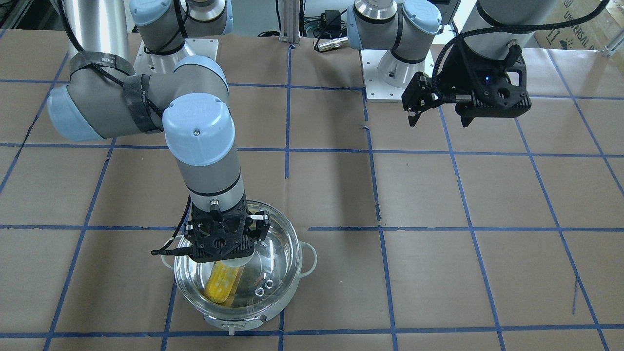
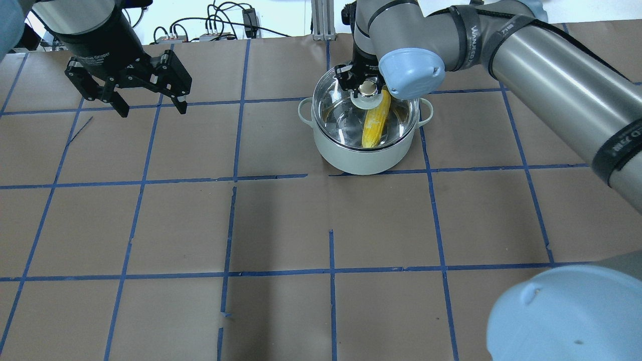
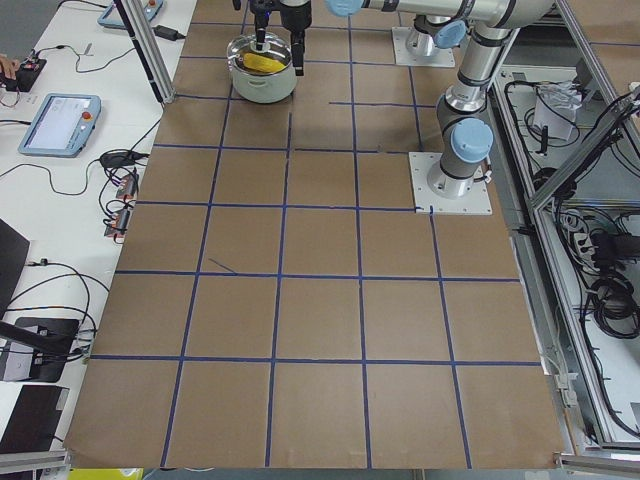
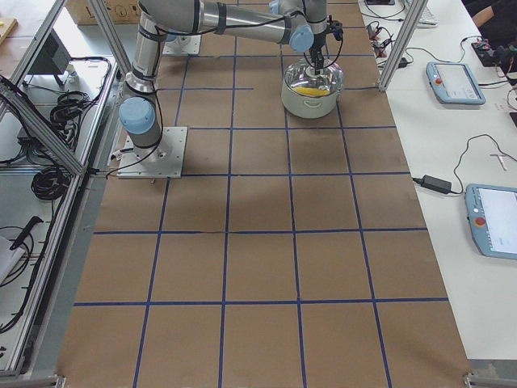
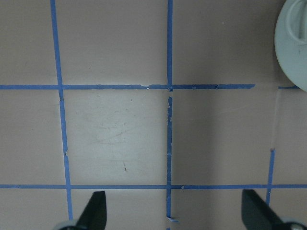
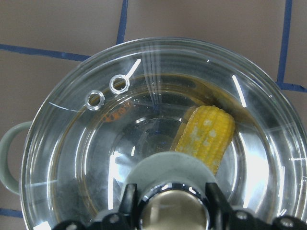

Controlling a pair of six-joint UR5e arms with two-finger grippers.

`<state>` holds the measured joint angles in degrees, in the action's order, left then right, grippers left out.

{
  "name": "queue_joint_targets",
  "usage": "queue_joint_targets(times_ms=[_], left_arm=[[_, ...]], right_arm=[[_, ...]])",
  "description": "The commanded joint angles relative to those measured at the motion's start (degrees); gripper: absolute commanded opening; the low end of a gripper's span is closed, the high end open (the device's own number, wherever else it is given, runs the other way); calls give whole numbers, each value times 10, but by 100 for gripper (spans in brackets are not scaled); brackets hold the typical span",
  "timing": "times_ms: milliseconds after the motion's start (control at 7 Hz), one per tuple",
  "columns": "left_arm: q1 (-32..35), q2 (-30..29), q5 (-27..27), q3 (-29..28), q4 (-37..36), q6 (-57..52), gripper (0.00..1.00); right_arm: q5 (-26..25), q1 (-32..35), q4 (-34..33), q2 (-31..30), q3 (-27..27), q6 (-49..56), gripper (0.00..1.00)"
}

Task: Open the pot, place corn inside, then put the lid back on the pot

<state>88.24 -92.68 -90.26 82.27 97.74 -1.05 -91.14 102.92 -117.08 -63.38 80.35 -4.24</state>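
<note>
The pot [image 2: 366, 158] stands at the far middle of the table, but at the near side, left of the middle, in the front view [image 1: 234, 322]. The corn [image 2: 376, 125] lies inside it, leaning on the wall, and shows through the glass in the right wrist view [image 6: 206, 132]. The clear lid [image 2: 336, 110] covers the pot's mouth; its two vent holes show in the right wrist view [image 6: 105, 91]. My right gripper [image 6: 170, 206] is shut on the lid's knob [image 2: 368, 89] from above. My left gripper [image 2: 150, 108] is open and empty, hovering far to the left of the pot, also in the left wrist view [image 5: 172, 213].
Brown paper with a blue tape grid covers the table [image 2: 281, 225]. The right arm's long link [image 2: 551, 85] stretches across the right half above the table. A pale grey-green round edge [image 5: 295, 43] shows at the top right of the left wrist view.
</note>
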Motion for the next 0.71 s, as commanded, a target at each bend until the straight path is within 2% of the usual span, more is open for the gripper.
queue_joint_targets(times_ms=[0, 429, 571], left_arm=[[0, 0, 0, 0, 0, 0, 100], [0, -1, 0, 0, 0, 0, 100], [0, 0, 0, 0, 0, 0, 100]], right_arm=[[0, -1, 4, -2, 0, 0, 16], [-1, 0, 5, -2, 0, -1, 17], [1, -1, 8, -1, 0, 0, 48]])
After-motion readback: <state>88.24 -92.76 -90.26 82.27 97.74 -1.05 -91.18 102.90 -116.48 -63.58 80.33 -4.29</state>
